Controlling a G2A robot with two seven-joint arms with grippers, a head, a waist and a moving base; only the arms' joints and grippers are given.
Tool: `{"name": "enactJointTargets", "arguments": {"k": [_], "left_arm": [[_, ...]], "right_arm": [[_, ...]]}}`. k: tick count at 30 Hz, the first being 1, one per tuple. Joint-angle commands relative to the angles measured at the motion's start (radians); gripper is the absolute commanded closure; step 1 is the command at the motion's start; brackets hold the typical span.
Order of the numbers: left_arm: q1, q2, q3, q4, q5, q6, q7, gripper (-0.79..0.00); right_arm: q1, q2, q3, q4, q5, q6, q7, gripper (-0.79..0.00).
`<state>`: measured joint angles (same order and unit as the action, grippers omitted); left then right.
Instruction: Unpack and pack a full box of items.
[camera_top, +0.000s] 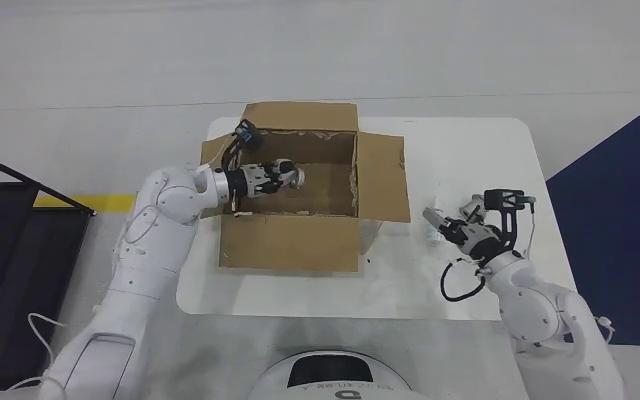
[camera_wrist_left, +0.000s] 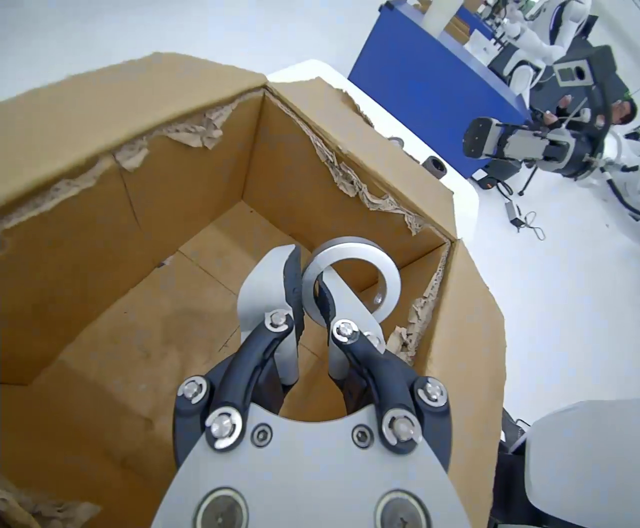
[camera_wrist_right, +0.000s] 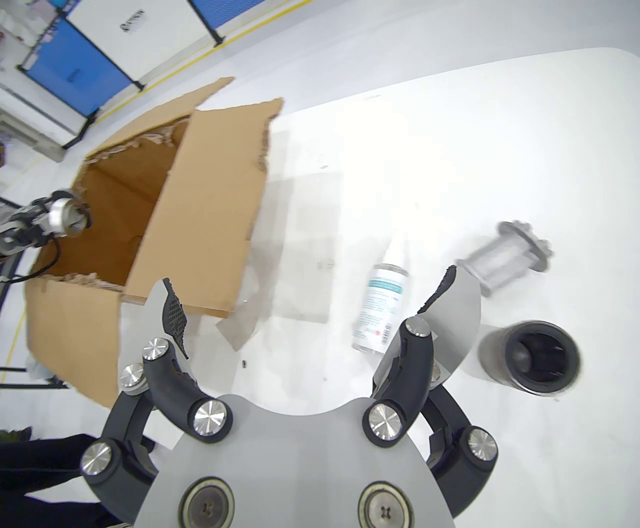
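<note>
Left tool (camera_wrist_left: 307, 280) is clenched on a metal ring (camera_wrist_left: 390, 280), one finger through its hole, at the open top of the cardboard box (camera_wrist_left: 90, 250). What shows of the box floor looks bare. Right tool (camera_wrist_right: 310, 285) hangs released and empty over the table (camera_wrist_right: 500, 125), near a small spray bottle (camera_wrist_right: 380, 305), a black cylinder (camera_wrist_right: 535, 357) and a flanged metal part (camera_wrist_right: 507, 257) lying beside the box. Either unpacking is nearly finished, with the ring the last piece out, or packing has just begun, with the ring the first going in; I cannot tell which.
</note>
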<state>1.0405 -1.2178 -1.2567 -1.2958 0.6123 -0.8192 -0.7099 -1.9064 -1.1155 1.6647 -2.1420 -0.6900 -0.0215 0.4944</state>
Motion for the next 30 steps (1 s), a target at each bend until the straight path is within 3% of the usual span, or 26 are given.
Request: {"name": "enactJointTargets", "arguments": {"k": [1,6,9,17,19,20,21,22,25,30], "left_arm": [[0.015,0.0,0.014,-0.074,0.053,0.022,0.035,0.0],[0.051,0.0,0.044,-0.23,0.232,0.12,0.118,0.0],[0.09,0.003,0.05,-0.293,0.322,0.167,0.16,0.0],[0.125,0.013,0.056,-0.332,0.381,0.169,0.154,0.0],[0.116,0.012,0.075,-0.333,0.39,0.16,0.152,0.0],[0.111,0.012,0.088,-0.336,0.401,0.16,0.151,0.0],[0.106,0.01,0.1,-0.337,0.403,0.156,0.15,0.0],[0.101,0.01,0.11,-0.338,0.405,0.155,0.151,0.0],[0.093,0.008,0.132,-0.349,0.416,0.158,0.152,0.0],[0.095,0.009,0.156,-0.371,0.45,0.168,0.157,0.0]], "right_arm": [[0.035,-0.001,-0.037,0.0,0.005,0.031,0.042,-0.785],[0.156,-0.009,-0.178,-0.007,0.025,0.075,0.135,-0.785],[0.174,-0.011,-0.189,-0.007,0.067,0.071,0.132,-0.785],[0.174,-0.011,-0.189,-0.007,0.067,0.071,0.132,-0.785],[0.19,-0.012,-0.22,0.011,0.148,0.002,0.174,-0.785],[0.211,-0.013,-0.225,0.032,0.194,-0.031,0.19,-0.705],[0.233,-0.013,-0.23,0.054,0.221,-0.048,0.201,-0.48],[0.253,-0.014,-0.241,0.073,0.242,-0.056,0.212,-0.416],[0.312,-0.018,-0.283,0.117,0.3,-0.069,0.234,-0.385],[0.367,-0.023,-0.332,0.151,0.302,-0.054,0.218,-0.4]]}}
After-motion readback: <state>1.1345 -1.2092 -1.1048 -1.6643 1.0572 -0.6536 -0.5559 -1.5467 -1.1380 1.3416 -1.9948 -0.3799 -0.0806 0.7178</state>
